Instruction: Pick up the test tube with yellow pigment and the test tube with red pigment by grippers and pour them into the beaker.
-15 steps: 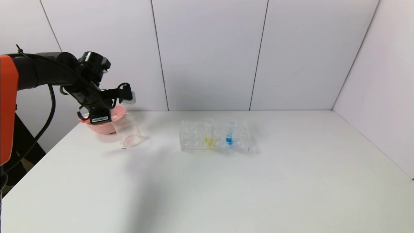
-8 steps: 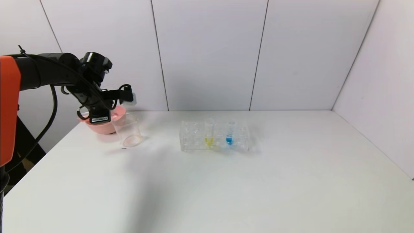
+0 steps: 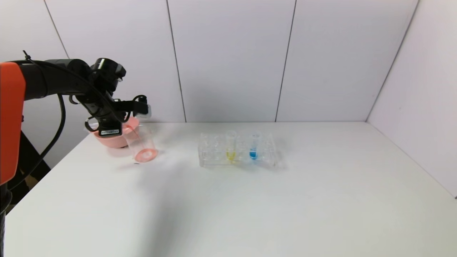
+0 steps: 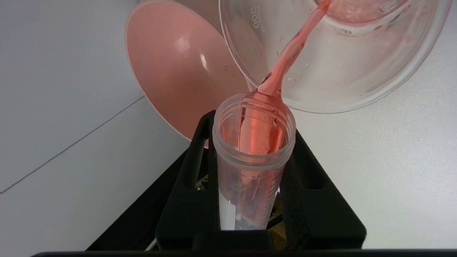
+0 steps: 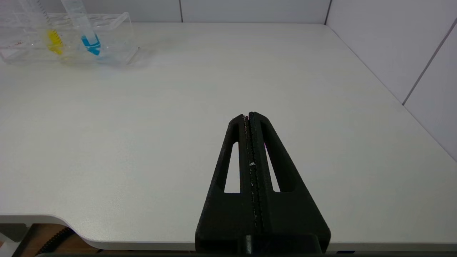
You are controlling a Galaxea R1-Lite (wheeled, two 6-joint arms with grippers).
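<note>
My left gripper [image 3: 122, 120] is shut on the test tube with red pigment [image 4: 254, 153] and holds it tilted at the back left of the table. The tube's mouth rests at the rim of the clear beaker [image 3: 142, 144], and a red stream [image 4: 290, 57] runs from it into the beaker [image 4: 342, 75]. Red liquid covers the beaker's bottom. The test tube with yellow pigment [image 3: 231, 147] stands upright in the clear rack [image 3: 214, 154]; it also shows in the right wrist view [image 5: 50, 34]. My right gripper [image 5: 249, 115] is shut and empty over the table's front right, out of the head view.
A pink bowl [image 3: 112, 138] sits right behind the beaker, close to my left wrist; it also shows in the left wrist view [image 4: 178, 71]. A blue-liquid tube [image 3: 253, 147] stands in the rack beside the yellow one. White walls close the back and right side.
My left gripper has tipped the red tube further. Red liquid has run into the beaker, whose bottom has turned from faint pink to clearly red.
</note>
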